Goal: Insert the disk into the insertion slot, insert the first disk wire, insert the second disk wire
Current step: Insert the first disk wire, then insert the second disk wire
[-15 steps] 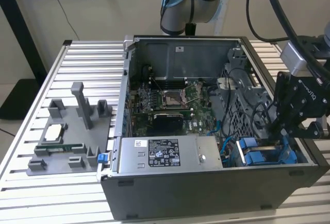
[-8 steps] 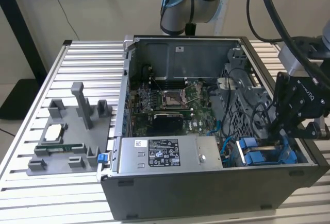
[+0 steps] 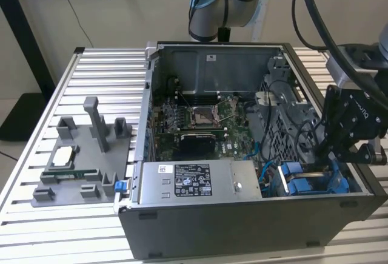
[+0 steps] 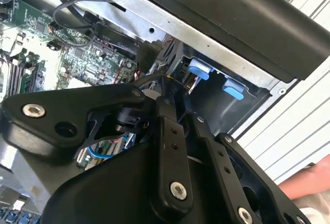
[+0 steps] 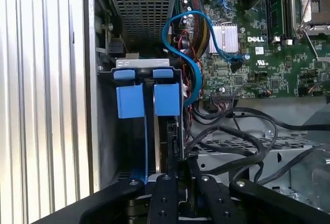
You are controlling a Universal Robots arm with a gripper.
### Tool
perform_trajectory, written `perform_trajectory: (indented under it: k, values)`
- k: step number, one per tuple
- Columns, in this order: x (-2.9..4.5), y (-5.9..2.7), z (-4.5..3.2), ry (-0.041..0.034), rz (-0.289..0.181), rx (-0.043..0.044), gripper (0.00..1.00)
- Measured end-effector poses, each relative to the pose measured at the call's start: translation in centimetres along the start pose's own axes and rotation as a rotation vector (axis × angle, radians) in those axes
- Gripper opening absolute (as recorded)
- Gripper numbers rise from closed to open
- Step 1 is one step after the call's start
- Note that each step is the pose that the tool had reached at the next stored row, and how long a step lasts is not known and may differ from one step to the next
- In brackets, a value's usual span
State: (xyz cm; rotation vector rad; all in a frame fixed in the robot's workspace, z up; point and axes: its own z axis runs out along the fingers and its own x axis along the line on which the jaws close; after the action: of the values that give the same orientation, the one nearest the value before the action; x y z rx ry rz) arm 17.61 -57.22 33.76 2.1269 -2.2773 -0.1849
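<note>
Jaws narrow — pinched on a black wire (image 4: pixel 148 79) at the edge of the disk (image 5: pixel 166 100), seated on edge in the insertion slot (image 5: pixel 109 131) — beside the motherboard (image 5: pixel 258 54)

Soft, even light covers the ribbed counter (image 3: pixel 91 76) in the exterior view, with only faint shadows around the grey fixture (image 3: pixel 85 155); the inside of the computer case (image 3: pixel 242 227) sits dimmer. In the second wrist view, glare bleaches the counter slats and the circuit board (image 4: pixel 31 44), while the black claw (image 4: pixel 172 87) looms dark and soft-focused near the lens. The first wrist view is evenly lit and clear.
</note>
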Motion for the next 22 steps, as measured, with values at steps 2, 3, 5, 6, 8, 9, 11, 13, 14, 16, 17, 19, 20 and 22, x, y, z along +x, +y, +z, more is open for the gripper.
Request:
perform_trajectory:
  k: [2,3,5,6,8,9,11,13,14,16,17,19,20,22]
  values:
    - [0.08,0.00,0.00,-0.0002,0.001,0.0000,0.00]
    - [0.10,0.00,0.02,-0.0007,0.001,0.0000,0.00]
    - [0.12,0.00,0.00,-0.0003,0.001,0.0001,0.00]
    - [0.12,-0.01,0.00,0.0001,0.001,0.0001,0.00]
    - [0.14,-0.03,0.18,0.0000,0.001,0.0001,0.00]
    - [0.15,-0.04,0.35,0.0002,0.001,0.0001,0.00]
    - [0.16,-0.07,0.63,0.0027,0.001,0.0004,0.00]
    - [0.16,-0.09,0.89,0.0031,0.002,0.0005,0.00]
    - [0.18,-0.10,0.95,0.0021,0.001,0.0002,0.00]
    - [0.18,-0.10,0.94,0.0020,0.001,0.0003,0.00]
    - [0.16,-0.08,0.80,0.0015,0.001,0.0002,1.00]
    - [0.12,-0.01,0.11,0.0017,0.001,0.0002,1.00]
    - [0.09,0.04,-0.31,0.0025,0.001,0.0003,1.00]
    - [0.04,0.13,-1.14,0.0023,0.001,0.0002,1.00]
